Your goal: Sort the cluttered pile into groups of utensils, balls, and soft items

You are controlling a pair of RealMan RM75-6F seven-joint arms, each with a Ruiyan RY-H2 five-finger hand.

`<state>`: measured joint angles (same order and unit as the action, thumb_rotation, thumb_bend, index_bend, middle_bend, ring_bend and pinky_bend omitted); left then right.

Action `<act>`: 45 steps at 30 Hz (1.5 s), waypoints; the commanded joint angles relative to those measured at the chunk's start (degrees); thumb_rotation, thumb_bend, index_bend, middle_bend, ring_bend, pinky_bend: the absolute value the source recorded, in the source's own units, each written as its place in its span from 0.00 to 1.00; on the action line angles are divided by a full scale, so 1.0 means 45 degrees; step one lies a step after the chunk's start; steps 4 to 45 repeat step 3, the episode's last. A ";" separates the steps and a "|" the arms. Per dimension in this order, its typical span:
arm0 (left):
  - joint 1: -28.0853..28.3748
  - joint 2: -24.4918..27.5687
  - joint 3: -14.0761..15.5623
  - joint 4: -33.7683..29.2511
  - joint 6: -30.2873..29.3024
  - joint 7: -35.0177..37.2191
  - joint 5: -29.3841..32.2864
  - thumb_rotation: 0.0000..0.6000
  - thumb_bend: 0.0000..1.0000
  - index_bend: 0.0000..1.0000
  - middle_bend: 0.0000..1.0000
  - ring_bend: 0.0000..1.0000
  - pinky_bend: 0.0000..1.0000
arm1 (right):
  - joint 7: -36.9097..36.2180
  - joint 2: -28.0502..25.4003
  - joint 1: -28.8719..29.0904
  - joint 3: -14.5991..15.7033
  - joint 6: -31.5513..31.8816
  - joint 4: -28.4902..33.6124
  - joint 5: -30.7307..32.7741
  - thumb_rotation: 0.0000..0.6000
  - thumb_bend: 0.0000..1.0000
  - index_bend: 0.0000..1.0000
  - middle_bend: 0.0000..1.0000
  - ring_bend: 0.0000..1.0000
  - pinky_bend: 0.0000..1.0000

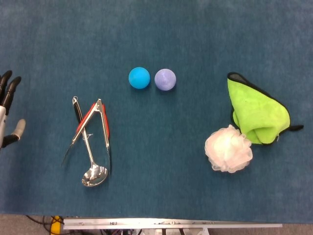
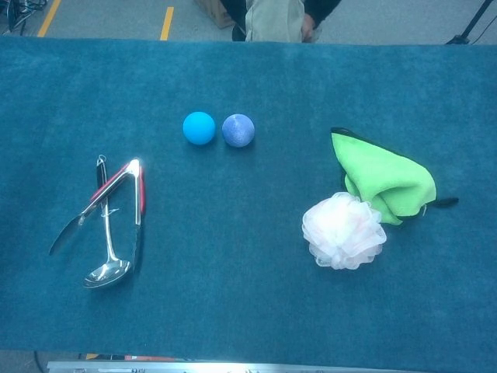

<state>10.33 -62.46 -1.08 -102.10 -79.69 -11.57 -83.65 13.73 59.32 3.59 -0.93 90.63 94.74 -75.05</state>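
Only left hand visible, fingers spread

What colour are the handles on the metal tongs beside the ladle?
Red, on the metal tongs; clearest in the head view.

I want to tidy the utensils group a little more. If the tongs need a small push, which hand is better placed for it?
Probably the left. The left hand shows at the table's left edge, on the tongs' side, fingers apart and holding nothing. The right hand is in neither view.
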 commanded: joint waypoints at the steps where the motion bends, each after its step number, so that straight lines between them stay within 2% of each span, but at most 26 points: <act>1: -0.0074 -0.0043 0.0004 0.0018 -0.0064 0.0007 0.0076 1.00 0.35 0.00 0.02 0.00 0.07 | -0.0133 0.0033 -0.0094 -0.0067 -0.0142 -0.0135 0.0032 1.00 0.12 0.41 0.44 0.27 0.34; 45: -0.0113 -0.0082 -0.0005 0.0068 -0.0120 0.0000 0.0091 1.00 0.35 0.00 0.02 0.00 0.07 | -0.0145 0.0060 -0.0093 -0.0097 -0.0208 -0.0164 -0.0048 1.00 0.12 0.41 0.44 0.27 0.33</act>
